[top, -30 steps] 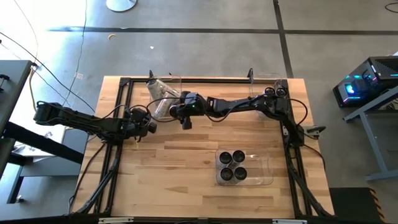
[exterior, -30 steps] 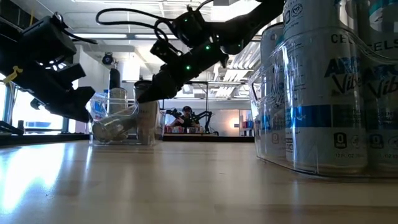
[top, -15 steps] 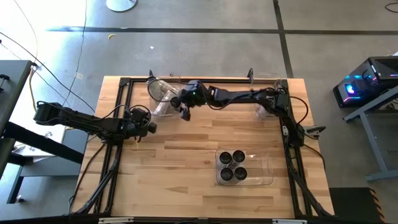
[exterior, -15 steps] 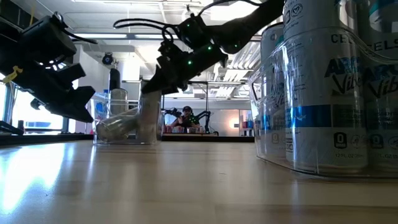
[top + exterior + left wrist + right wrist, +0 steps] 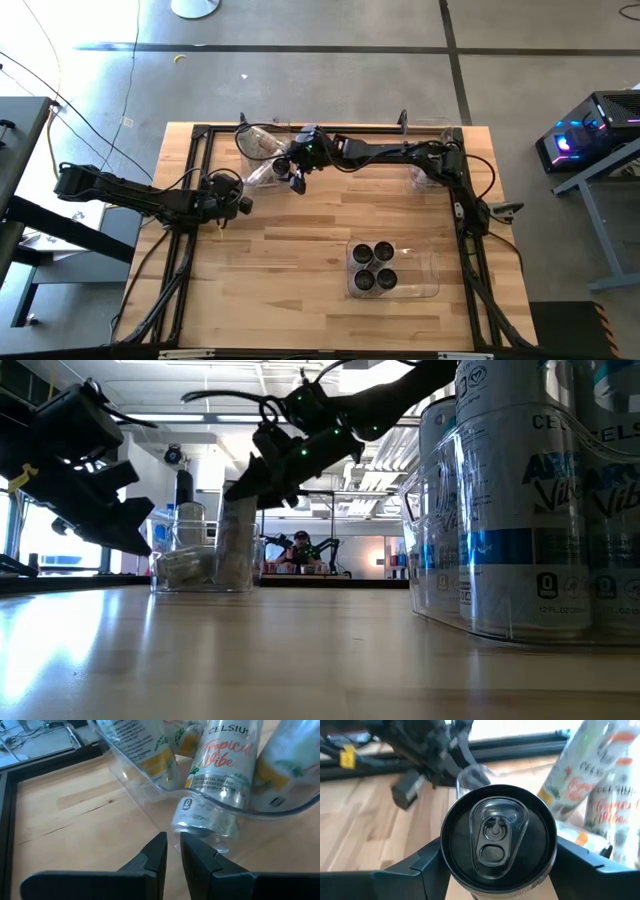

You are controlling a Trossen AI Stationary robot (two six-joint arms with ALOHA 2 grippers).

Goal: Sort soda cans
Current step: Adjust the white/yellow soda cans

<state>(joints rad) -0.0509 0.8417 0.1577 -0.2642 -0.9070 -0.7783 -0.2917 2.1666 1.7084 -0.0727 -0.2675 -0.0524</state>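
Note:
My right gripper (image 5: 297, 172) reaches across the far side of the table and is shut on a soda can (image 5: 498, 832), whose dark round top faces the wrist camera. In the low view this can (image 5: 237, 545) stands upright at the right end of a clear bin (image 5: 262, 150). That bin holds more cans with orange labels (image 5: 220, 770), some of them lying down. My left gripper (image 5: 172, 852) waits shut near the table's left edge (image 5: 232, 203), pointing at that bin. Several cans stand in a clear bin (image 5: 392, 270) at the near right. My right gripper pinches the can between its two fingers, one on each side of the wall just below the top rim (image 5: 451, 870). The fingers come slanting down from the table's right side. The can stands upright; I cannot tell whether its bottom rests on anything.
A black frame (image 5: 200, 135) runs along the table's edges. The near-right bin of cans with blue labels (image 5: 520, 510) fills the low view's right side. Another clear bin (image 5: 428, 170) sits at the far right under my right arm. Bare wood (image 5: 280, 270) lies at the near left.
My right gripper has moved toward the table's far edge and a little up, beside the far-left bin, and has rolled its wrist. The can at the bin's right end stands upright, as it did half a second ago.

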